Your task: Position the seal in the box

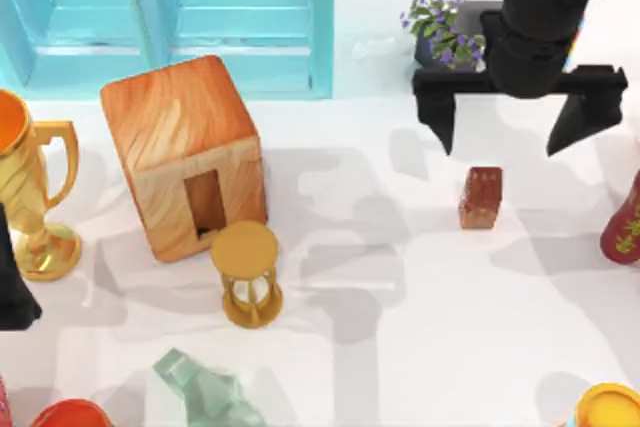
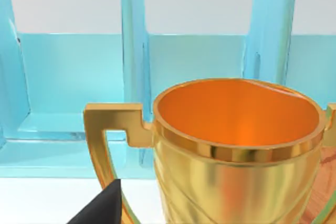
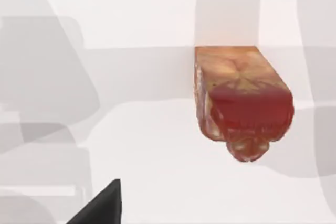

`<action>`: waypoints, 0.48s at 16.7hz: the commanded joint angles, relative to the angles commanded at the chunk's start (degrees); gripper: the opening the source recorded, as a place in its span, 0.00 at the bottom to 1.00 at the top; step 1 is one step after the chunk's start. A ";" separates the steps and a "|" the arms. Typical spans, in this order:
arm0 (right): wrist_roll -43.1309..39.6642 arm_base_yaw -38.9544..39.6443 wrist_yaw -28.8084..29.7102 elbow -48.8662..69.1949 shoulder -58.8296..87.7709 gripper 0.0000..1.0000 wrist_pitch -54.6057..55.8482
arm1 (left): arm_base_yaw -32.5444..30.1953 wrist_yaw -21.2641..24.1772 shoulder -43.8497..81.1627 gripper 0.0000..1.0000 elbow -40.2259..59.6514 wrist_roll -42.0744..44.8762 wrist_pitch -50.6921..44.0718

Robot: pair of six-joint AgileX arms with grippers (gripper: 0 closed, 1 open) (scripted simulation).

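Observation:
The seal (image 1: 481, 197), a small mottled reddish-brown block with a darker red top, stands upright on the white table right of centre. It appears close up as the seal (image 3: 241, 98) in the right wrist view. My right gripper (image 1: 510, 132) hovers just behind and above it, open, with its black fingers spread wide and nothing between them. The box (image 1: 185, 157), a large orange-brown wooden cube, sits at the left. Its narrow dark opening (image 1: 205, 202) faces the front of the table. My left arm (image 1: 12, 287) is parked at the left edge.
A gold trophy (image 1: 30, 187) stands left of the box, with a gold hourglass (image 1: 247, 272) right in front of the opening. Turquoise doors (image 1: 170, 7) line the back. A flower pot (image 1: 445, 32), a dark red vase (image 1: 625, 222) and a green glass piece (image 1: 205, 392) ring the area.

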 joint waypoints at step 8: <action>0.21 0.36 0.09 -13.28 3.48 1.00 17.25 | 0.00 0.00 0.00 1.00 0.00 0.00 0.00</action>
